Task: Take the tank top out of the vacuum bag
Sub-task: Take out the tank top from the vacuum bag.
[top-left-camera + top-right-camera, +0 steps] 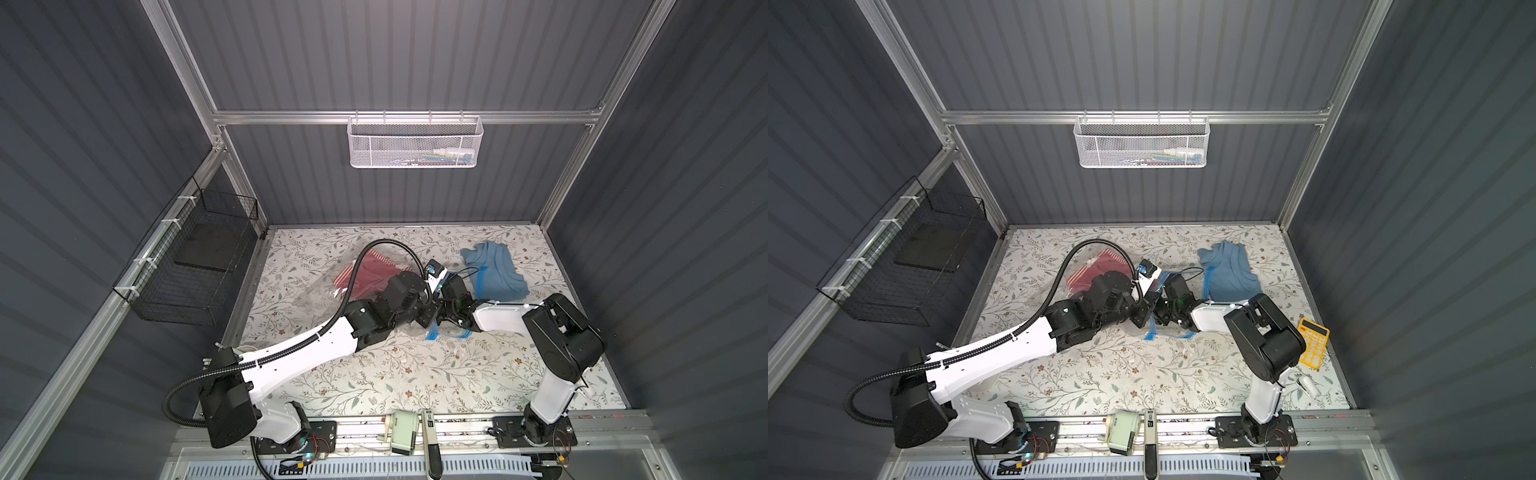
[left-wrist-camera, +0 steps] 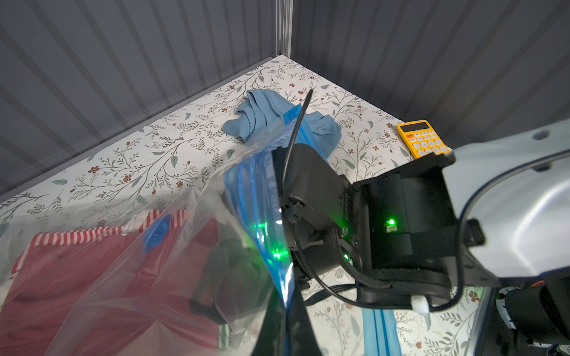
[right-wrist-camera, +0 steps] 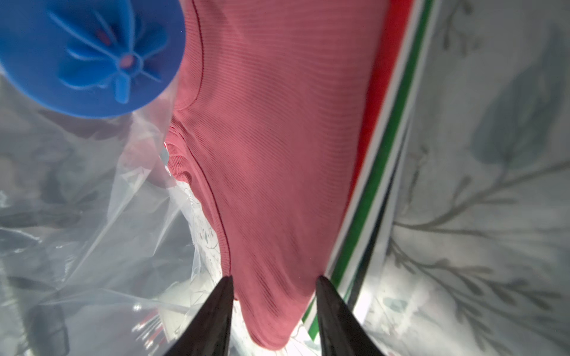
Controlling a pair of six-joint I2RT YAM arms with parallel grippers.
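Observation:
The vacuum bag (image 1: 316,293) lies crinkled at mid-table, and its blue zip strip (image 2: 256,191) is raised. My left gripper (image 2: 285,308) is shut on that zip edge and holds it up. Inside the bag lies the tank top (image 3: 277,138), red and ribbed, next to striped cloth. My right gripper (image 3: 274,280) reaches into the bag, jaws apart, with the tank top's lower edge between its fingers. The round blue valve cap (image 3: 89,55) sits close beside the tank top. In both top views the left arm hides the right fingertips.
A blue garment (image 1: 494,270) lies on the table at the back right, outside the bag. A yellow calculator (image 1: 1314,340) and a small white object (image 1: 1308,384) sit near the right wall. A white mesh basket (image 1: 415,143) hangs on the back wall and a black wire basket (image 1: 187,274) on the left wall.

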